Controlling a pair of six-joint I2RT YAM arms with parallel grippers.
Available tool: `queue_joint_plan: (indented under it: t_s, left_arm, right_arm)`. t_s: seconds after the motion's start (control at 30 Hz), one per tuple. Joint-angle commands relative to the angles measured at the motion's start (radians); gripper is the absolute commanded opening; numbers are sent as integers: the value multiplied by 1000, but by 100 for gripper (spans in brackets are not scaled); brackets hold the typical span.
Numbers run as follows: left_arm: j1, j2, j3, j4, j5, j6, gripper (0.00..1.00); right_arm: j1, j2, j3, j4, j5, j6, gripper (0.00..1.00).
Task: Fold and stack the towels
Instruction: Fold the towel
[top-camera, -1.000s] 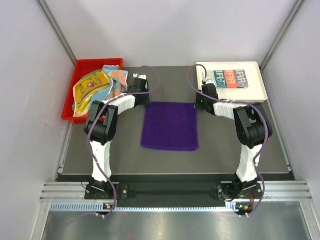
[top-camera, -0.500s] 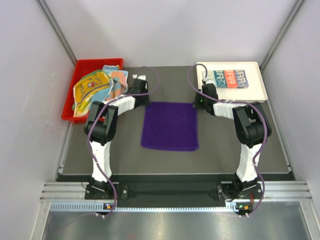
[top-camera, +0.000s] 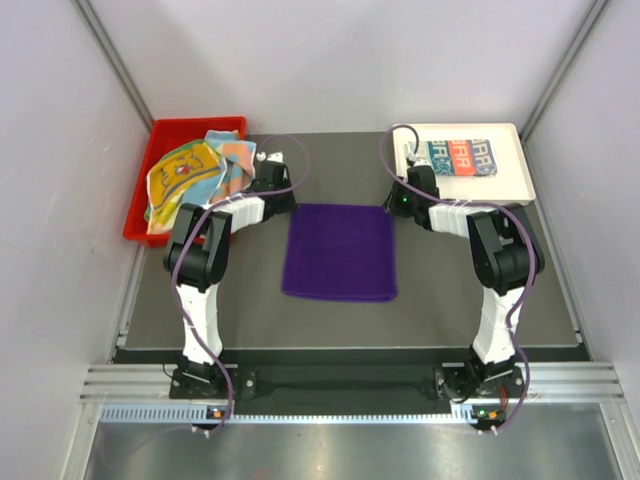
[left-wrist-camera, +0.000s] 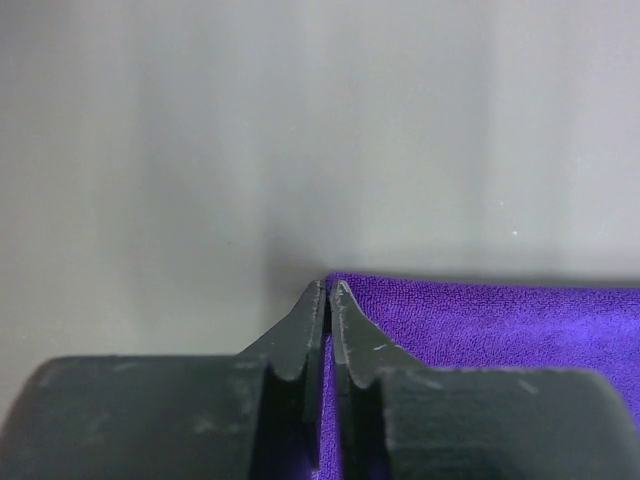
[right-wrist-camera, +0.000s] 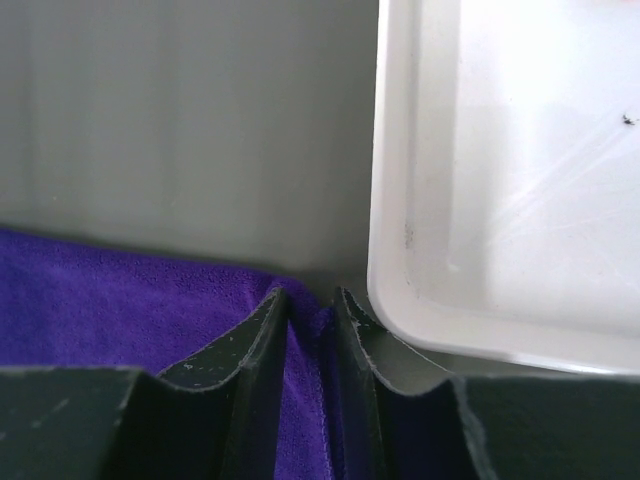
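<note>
A plain deep purple towel (top-camera: 340, 252) lies flat on the dark mat in the middle. My left gripper (top-camera: 289, 204) is at its far left corner, and in the left wrist view it (left-wrist-camera: 328, 290) is shut with the purple cloth (left-wrist-camera: 500, 320) pinched between the fingers. My right gripper (top-camera: 394, 207) is at the far right corner. In the right wrist view it (right-wrist-camera: 312, 296) is nearly closed on the corner of the towel (right-wrist-camera: 100, 290), with cloth between the fingers. A folded teal/orange/white lettered towel (top-camera: 462, 157) lies in the white tray.
The red bin (top-camera: 195, 121) at the far left holds a pale yellow printed towel (top-camera: 180, 175) and a multicoloured one (top-camera: 232, 155), both crumpled. The white tray (top-camera: 525, 180) sits at the far right, its rim (right-wrist-camera: 400, 250) just beside my right fingers.
Both wrists have shifted slightly at the towel's far corners, the left one a little leftward. The towel still lies flat.
</note>
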Motion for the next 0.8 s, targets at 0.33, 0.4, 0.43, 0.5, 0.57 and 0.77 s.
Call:
queue_joint_plan:
  t_s: [0.33,0.4,0.43,0.5,0.57,0.77]
  left_arm:
    - [14,-64,-78,48,53,-12,36]
    - [17,-64,-80,48,62,-14,38]
    - [17,-64,-80,54,71,-14,38]
    - [20,-69,-87,69,86,-12,40]
    - [21,-69,-89,78,97,-12,41]
    - [32,-77,-104,106,137,-21,43]
  right_arm:
    - [-14,-5,-20,24,48,5,29]
    - [-14,-10,-22,27,54,3,31]
    - [-15,-10,-24,27,54,3,31]
    - [-14,-13,-22,29,55,3,35]
    - [-14,-10,-21,27,55,2,37]
    - [-15,-14,-27,47,48,10,38]
